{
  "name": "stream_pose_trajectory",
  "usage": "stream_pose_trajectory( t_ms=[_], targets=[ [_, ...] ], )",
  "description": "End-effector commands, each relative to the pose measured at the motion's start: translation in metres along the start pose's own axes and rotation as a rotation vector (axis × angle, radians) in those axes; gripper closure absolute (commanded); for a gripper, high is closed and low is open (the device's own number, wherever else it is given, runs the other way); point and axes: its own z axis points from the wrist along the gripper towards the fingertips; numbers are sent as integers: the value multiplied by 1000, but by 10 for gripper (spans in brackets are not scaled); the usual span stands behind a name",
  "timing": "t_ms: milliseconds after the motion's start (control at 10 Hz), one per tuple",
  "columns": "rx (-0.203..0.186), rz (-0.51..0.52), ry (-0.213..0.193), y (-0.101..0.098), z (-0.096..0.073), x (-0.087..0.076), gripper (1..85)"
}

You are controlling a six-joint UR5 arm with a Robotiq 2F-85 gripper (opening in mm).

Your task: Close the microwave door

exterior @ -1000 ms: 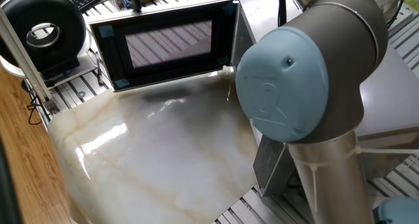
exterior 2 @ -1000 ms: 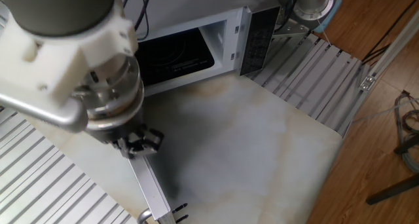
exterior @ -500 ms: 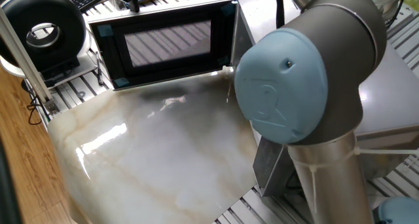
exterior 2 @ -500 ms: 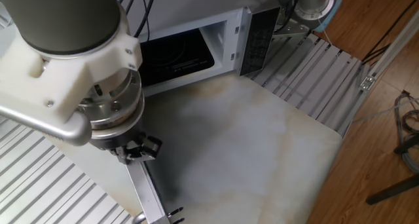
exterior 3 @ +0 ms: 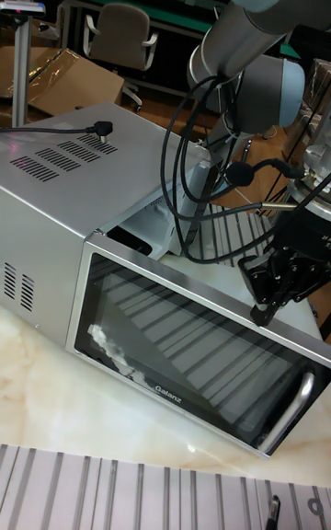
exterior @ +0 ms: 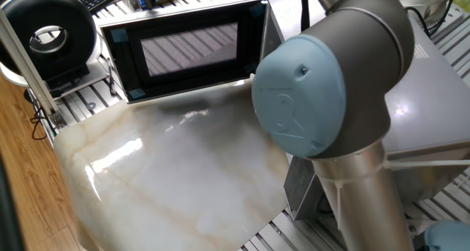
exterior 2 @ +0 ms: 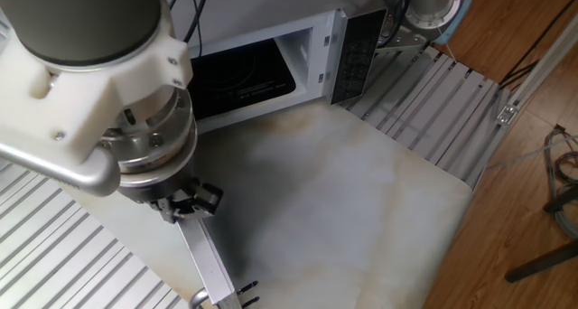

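Bright overhead light glares off the marble tabletop [exterior: 147, 170].

You saw a silver microwave [exterior 3: 64, 190]; its door [exterior: 183, 49] was black-framed with a grey mesh window. The table [exterior: 176, 177] was cream marble with tan veins, and the arm joint [exterior: 297, 104] had a pale blue cap.
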Motion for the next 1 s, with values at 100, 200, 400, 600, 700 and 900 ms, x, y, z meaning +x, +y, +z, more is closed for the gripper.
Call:
stream_pose_trajectory(
  t_ms=[100, 200, 400, 600, 700, 900],
  targets=[
    [-12, -19, -9, 3, 1, -9, 847],
    [-12, -19, -9, 4, 2, -9, 847],
    [-16, -29, -17, 5, 6, -13, 847],
    [-9, -24, -29, 10, 14, -18, 847],
    [-7, -23, -31, 12, 15, -19, 847],
    [-4, -22, -34, 12, 17, -21, 847]
  ],
)
